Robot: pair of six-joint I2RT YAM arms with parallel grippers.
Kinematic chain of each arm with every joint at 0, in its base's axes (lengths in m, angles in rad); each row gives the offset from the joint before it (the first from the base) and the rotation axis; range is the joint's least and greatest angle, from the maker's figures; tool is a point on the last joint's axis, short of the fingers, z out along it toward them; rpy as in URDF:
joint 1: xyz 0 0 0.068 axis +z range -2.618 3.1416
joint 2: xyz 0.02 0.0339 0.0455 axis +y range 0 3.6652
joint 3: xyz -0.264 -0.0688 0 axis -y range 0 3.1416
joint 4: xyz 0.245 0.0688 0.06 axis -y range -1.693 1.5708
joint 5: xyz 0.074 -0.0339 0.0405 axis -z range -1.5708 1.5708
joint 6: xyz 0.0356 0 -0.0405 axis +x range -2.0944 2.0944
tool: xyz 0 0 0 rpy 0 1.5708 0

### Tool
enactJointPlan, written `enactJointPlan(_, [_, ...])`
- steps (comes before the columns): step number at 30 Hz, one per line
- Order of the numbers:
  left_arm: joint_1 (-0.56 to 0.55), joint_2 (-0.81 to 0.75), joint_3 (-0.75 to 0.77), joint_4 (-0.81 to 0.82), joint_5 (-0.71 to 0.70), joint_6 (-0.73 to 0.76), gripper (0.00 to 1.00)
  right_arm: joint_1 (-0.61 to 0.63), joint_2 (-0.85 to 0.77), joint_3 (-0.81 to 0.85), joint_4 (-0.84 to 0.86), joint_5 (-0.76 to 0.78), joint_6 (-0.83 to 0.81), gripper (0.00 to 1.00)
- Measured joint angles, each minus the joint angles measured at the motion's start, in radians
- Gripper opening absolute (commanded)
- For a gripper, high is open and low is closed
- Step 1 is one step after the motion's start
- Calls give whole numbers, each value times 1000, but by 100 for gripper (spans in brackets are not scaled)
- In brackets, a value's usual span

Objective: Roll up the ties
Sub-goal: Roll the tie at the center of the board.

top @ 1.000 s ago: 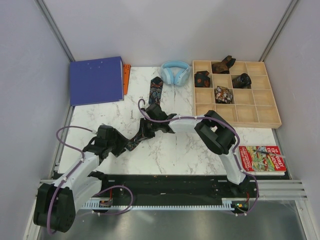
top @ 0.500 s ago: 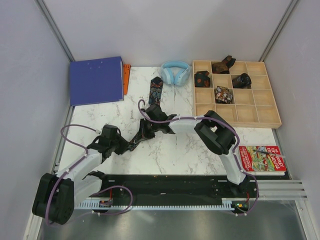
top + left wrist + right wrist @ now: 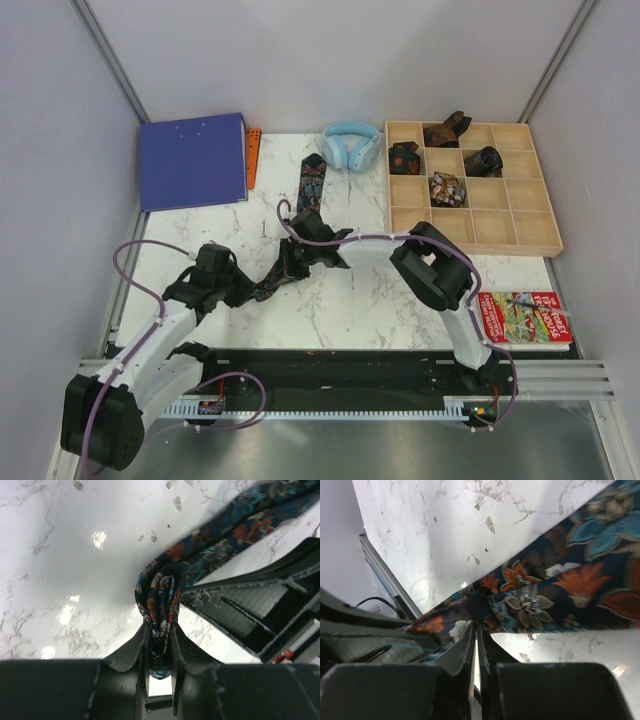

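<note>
Far left on the white marble tabletop (image 3: 350,300) lies a blue plastic ring binder (image 3: 193,160). Next along, the left gripper (image 3: 243,291) is at the near end of a dark navy floral-print fabric necktie (image 3: 311,182). From above the grip itself is hidden. The left wrist camera settles it: the left gripper (image 3: 160,632) is pinched tight on the folded end of the necktie (image 3: 165,592), with only cloth between the fingers. The strip runs diagonally up the table toward the light-blue padded headphones (image 3: 350,146). Midway along it sits the right gripper (image 3: 287,268). Its own camera shows the right gripper (image 3: 475,630) closed to a thin slit, with the necktie (image 3: 560,587) bunched at the tips. Right of that is a wooden compartment tray (image 3: 520,235), with rolled dark print tie bundles (image 3: 446,188) in four upper cells. A red picture book (image 3: 525,318) lies nearest the right edge.
</note>
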Motion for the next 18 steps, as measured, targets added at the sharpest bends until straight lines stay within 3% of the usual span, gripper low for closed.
enactJointPlan(7, [0,-136,71,-187,25,12,13,25,-30,31,-69,55,3,11])
enactJointPlan(18, [0,-225,90,-387,65,14,14,132,-31,42,-112,127,15,11])
